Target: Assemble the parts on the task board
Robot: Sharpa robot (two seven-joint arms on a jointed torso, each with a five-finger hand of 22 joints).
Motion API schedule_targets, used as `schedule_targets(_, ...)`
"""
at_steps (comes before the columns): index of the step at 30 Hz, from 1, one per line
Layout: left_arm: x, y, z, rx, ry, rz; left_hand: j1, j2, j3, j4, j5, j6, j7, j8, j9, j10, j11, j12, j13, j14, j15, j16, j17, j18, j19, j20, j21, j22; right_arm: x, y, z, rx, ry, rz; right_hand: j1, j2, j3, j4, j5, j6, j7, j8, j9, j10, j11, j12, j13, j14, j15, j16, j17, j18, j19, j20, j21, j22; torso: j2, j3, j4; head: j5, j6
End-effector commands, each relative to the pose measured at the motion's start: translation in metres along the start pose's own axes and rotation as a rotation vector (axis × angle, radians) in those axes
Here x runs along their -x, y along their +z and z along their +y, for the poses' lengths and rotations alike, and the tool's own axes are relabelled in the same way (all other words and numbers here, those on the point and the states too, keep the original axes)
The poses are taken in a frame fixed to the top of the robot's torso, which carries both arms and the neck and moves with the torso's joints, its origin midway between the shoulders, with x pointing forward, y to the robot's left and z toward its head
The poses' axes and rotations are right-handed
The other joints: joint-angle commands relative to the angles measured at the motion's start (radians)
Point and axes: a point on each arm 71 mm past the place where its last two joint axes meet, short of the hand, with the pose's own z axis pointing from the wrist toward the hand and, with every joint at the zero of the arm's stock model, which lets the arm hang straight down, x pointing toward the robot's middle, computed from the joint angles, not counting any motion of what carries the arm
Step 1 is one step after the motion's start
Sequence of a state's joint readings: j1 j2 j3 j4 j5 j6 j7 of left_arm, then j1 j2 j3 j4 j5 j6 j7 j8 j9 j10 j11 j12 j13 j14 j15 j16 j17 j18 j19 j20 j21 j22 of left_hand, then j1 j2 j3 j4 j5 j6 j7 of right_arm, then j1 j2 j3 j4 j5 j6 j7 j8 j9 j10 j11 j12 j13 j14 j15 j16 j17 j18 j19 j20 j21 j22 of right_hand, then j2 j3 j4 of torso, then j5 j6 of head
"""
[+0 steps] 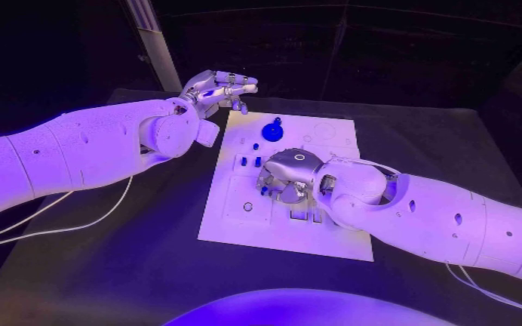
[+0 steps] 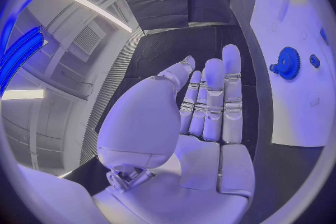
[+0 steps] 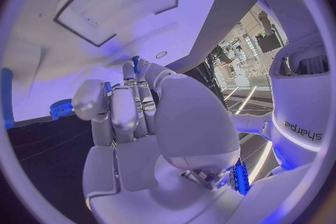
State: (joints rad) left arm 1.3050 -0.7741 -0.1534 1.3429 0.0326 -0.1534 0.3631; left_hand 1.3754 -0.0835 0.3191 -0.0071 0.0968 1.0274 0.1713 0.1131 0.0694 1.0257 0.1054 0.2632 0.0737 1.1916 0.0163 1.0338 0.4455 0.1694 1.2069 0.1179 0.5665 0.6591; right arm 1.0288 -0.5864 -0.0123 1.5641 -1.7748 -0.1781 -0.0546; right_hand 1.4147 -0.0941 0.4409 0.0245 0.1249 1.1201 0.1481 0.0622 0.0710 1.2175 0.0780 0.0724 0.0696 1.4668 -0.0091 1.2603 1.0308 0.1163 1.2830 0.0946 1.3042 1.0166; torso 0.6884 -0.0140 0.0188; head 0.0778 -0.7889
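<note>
The black desk [image 1: 130, 266] carries the white task board [image 1: 327, 235] at its middle. The left hand [image 1: 218, 88] hangs off the board's far left corner, fingers straight and together, holding nothing. The right hand [image 1: 288, 175] is curled down over the board's centre, pinching a small blue part [image 3: 135, 61] at its fingertips. The blue gear [image 1: 272, 130] sits near the board's far edge.

Risk: the curled hand hides the seat, so the part may be misplaced. The room beyond is dark.

White rectangular task board [image 1: 332, 239], flat on the black counter [image 1: 130, 266], with recessed slots near its front edge; a blue gear [image 1: 272, 131] lies flat at its far end, small blue parts [image 1: 256, 161] stand mid-board.
</note>
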Motion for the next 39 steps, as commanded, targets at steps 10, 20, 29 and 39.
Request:
schedule_targets(10, 0.002, 0.001, -0.001, 0.0, -0.005, 0.002, 0.006, 0.0, 0.006, 0.0, -0.001, 0.005, 0.0, 0.006, -0.001, 0.002, 0.002, 0.006, -0.003, -0.008, 0.004, -0.006, -0.003, 0.013, -0.005, 0.0, -0.004, -0.003, -0.006, -0.003, 0.001, 0.009, -0.021, -0.001, -0.067, -0.039, -0.025, 0.015, 0.006, -0.095, 0.029, -0.001, -0.007, -0.127, 0.034, -0.008, -0.007, 0.001, 0.03, -0.033, -0.063, 0.006, -0.04, 0.027, -0.039, -0.065, 0.0, 0.0, -0.0003, 0.0, 0.001)
schedule_targets(20, 0.003, 0.001, -0.001, 0.005, -0.003, -0.002, 0.004, 0.0, 0.007, 0.0, -0.001, 0.005, 0.0, 0.005, -0.001, 0.0, 0.003, 0.006, -0.003, -0.008, 0.004, -0.006, -0.004, 0.013, -0.005, 0.0, -0.005, -0.003, 0.004, -0.011, 0.001, 0.017, -0.002, -0.134, -0.082, -0.041, -0.082, 0.018, 0.024, -0.143, 0.036, 0.001, -0.005, -0.193, 0.043, 0.012, -0.004, -0.013, 0.038, -0.07, -0.12, 0.019, -0.074, 0.036, -0.086, -0.136, 0.0, 0.0017, -0.0008, -0.005, 0.007)
schedule_targets(29, 0.004, 0.0, -0.001, 0.006, -0.005, 0.001, 0.003, 0.0, 0.007, 0.0, -0.001, 0.004, 0.0, 0.005, -0.001, -0.001, 0.003, 0.006, -0.004, -0.008, 0.004, -0.006, -0.004, 0.013, -0.005, 0.0, -0.005, -0.004, 0.026, -0.048, -0.024, -0.066, 0.059, -0.214, -0.07, -0.034, -0.089, 0.013, 0.025, -0.122, 0.031, 0.007, -0.002, -0.163, 0.036, 0.049, -0.001, -0.007, 0.033, -0.064, -0.113, 0.016, -0.059, 0.033, -0.079, -0.122, -0.005, -0.0026, -0.0047, -0.023, 0.02)
schedule_targets(39, 0.003, 0.0, 0.0, 0.008, -0.007, 0.007, 0.003, 0.0, 0.007, 0.0, -0.001, 0.004, 0.0, 0.005, -0.001, -0.001, 0.003, 0.006, -0.004, -0.009, 0.005, -0.006, -0.005, 0.013, -0.005, 0.0, -0.005, -0.004, 0.051, -0.079, -0.069, -0.205, -0.022, -0.134, -0.082, -0.058, -0.159, 0.018, 0.031, -0.145, -0.006, 0.001, -0.005, -0.206, 0.014, 0.053, -0.006, -0.005, 0.009, -0.068, -0.123, 0.017, -0.057, 0.017, -0.086, -0.131, -0.006, -0.0028, -0.0056, -0.029, 0.032)
